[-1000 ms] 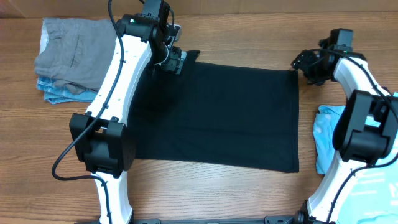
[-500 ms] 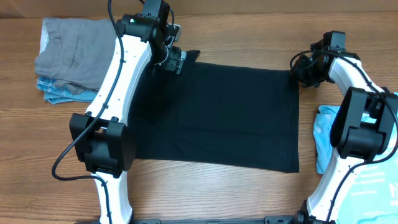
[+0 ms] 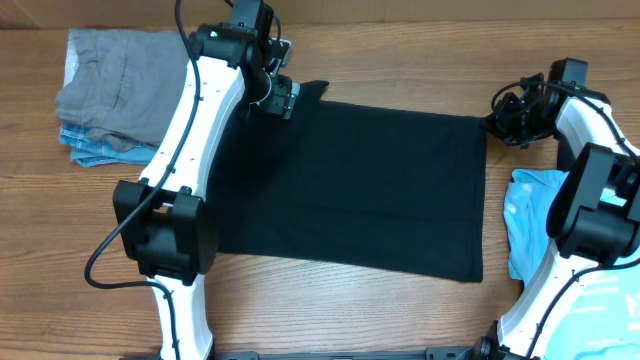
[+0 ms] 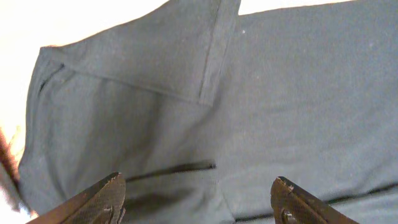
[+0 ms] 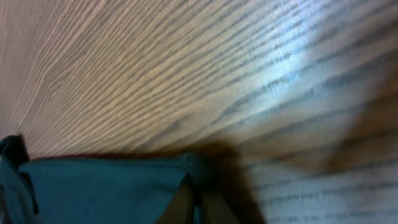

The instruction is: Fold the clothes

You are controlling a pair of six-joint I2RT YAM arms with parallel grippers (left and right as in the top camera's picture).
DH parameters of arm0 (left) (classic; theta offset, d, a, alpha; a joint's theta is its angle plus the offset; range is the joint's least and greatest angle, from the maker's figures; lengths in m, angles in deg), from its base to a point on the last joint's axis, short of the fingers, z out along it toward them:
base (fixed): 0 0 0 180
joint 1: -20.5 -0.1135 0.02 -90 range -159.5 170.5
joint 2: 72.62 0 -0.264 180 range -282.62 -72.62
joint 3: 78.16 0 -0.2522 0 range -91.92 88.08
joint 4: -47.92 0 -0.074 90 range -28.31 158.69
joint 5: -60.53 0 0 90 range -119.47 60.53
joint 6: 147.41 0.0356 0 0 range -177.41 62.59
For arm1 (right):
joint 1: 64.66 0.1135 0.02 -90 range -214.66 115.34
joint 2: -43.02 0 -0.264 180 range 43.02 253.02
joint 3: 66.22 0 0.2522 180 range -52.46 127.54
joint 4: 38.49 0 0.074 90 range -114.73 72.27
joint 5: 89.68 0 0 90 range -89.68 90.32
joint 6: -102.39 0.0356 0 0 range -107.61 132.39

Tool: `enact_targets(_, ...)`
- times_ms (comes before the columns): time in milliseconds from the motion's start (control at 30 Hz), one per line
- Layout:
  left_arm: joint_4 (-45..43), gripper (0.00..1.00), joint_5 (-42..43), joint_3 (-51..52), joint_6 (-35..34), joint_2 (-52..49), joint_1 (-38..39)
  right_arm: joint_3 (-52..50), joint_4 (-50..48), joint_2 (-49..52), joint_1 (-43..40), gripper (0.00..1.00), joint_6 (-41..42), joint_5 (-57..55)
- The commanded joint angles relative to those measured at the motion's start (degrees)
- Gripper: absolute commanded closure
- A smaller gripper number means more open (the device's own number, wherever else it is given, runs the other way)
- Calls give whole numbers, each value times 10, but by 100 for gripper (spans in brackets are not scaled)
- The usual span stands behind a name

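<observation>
**Right pincer clamped on shirt corner, left pincer spread above sleeve**

The large black fabric shirt (image 3: 350,185) lies flat at the centre of the brown wooden bench (image 3: 400,50), spread as a rough rectangle between the two arms.

The right pincer (image 3: 497,118) sits at the far right corner of the shirt. In the right wrist view its fingertips (image 5: 196,202) are pressed together on the edge of the dark cloth, with bare wood grain beyond.

The left pincer (image 3: 280,98) is over the far left corner. In the left wrist view its two fingers stand wide apart above a folded sleeve; whether they touch the fabric cannot be told.

A crumpled light blue printed tee (image 3: 525,215) lies just right of the shirt, partly under the right arm. A folded grey garment (image 3: 115,85) rests on folded blue denim (image 3: 85,145) at the far left, close beside the shirt.
</observation>
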Motion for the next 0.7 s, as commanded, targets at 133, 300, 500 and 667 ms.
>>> enact_targets(133,-29,22,-8,22,26,-69,20,10,11,-30,4,96,-28,17)
enact_targets(300,-57,23,-69,22,46,-127,45,10,11,-30,3,96,-28,19)
enact_targets(500,-116,30,-103,22,47,-157,59,10,13,-30,3,96,-28,19)
enact_targets(667,-128,43,-132,22,35,-176,59,10,15,-30,3,96,-28,19)
